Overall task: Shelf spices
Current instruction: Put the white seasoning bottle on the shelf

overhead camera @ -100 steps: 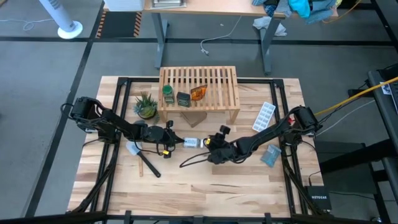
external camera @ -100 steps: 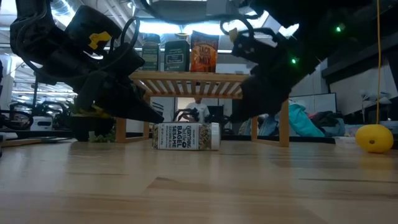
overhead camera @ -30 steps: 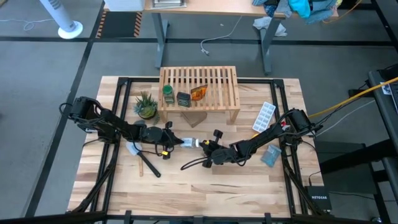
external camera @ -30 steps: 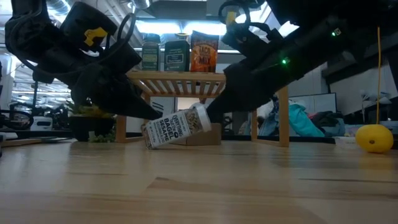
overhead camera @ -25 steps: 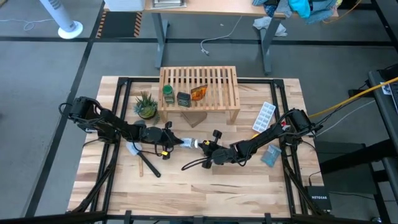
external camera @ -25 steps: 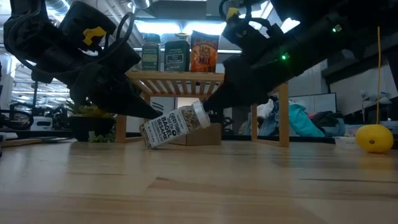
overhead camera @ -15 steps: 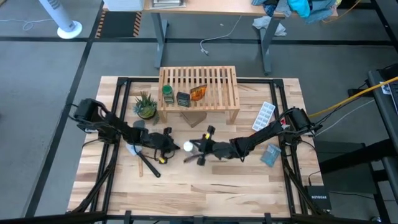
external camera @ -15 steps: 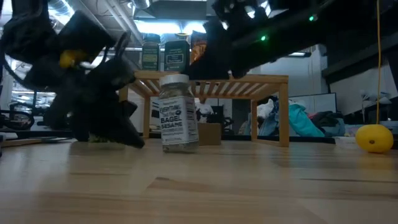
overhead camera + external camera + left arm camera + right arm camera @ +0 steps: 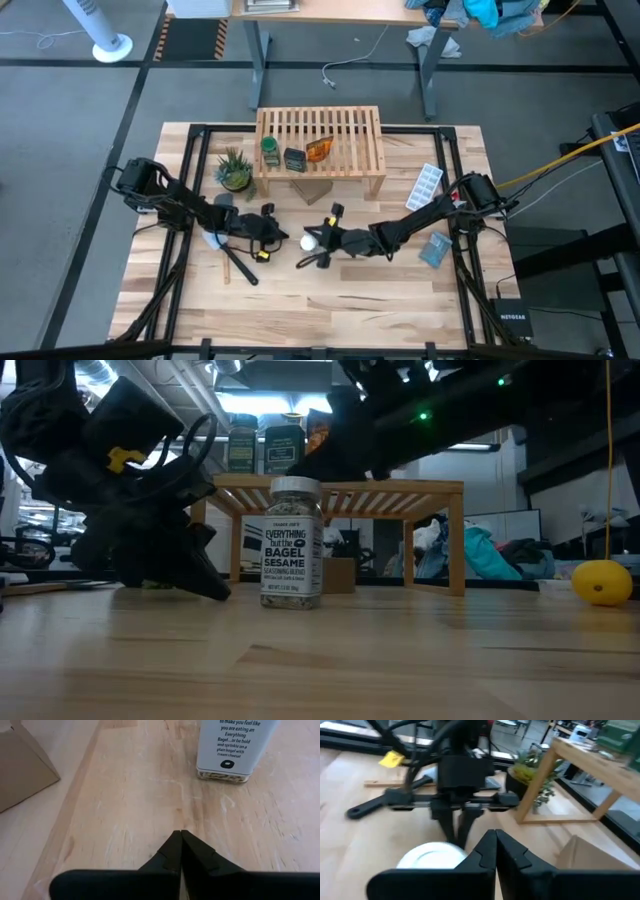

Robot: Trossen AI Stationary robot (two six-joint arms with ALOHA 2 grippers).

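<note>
White-capped jar (image 9: 291,542) stands upright on the wood surface (image 9: 330,300), in front of the shelf (image 9: 320,140), with my two grippers either side of it.

From my remote station I see the left gripper (image 9: 281,232) low on the surface just beside the jar, its fingers (image 9: 181,851) pressed together and holding nothing. The right gripper (image 9: 318,237) hangs over the jar's white cap, its fingers (image 9: 495,847) likewise pinched together and empty. On the shelf's slatted top sit the green-lidded jar (image 9: 270,152), the dark tin (image 9: 294,159) and the amber-orange packet (image 9: 319,149) in a row. A small potted plant (image 9: 234,169) stands at the shelf's left leg, and a yellow lemon-like ball (image 9: 601,582) lies well apart.
</note>
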